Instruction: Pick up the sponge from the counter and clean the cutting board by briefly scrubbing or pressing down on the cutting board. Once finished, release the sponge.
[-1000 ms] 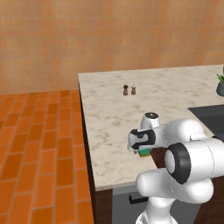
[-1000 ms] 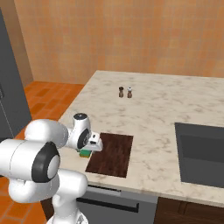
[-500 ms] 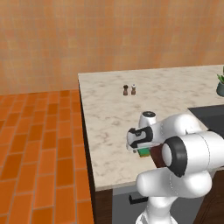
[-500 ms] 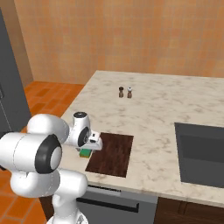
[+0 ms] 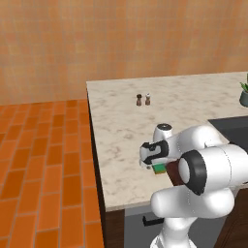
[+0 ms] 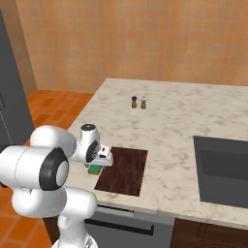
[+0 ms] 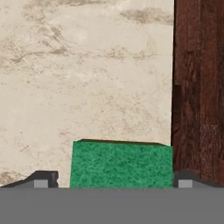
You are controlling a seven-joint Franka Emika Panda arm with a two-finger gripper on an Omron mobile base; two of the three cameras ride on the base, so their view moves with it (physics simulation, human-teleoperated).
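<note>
The sponge, green on top, lies on the counter right beside the left edge of the dark wooden cutting board. My gripper is open, one fingertip on either side of the sponge, with a gap to it on the left only. From the right base view the gripper hangs low over the sponge, just left of the cutting board. In the left base view the sponge shows below the gripper.
Two small shakers stand mid-counter behind the board. A dark sink is recessed at the right. A potted plant sits far right. The counter's front edge runs close to the sponge, with brick floor to the left.
The hand has stayed over the sponge with its jaws open. The arm's elbow has shifted slightly.
</note>
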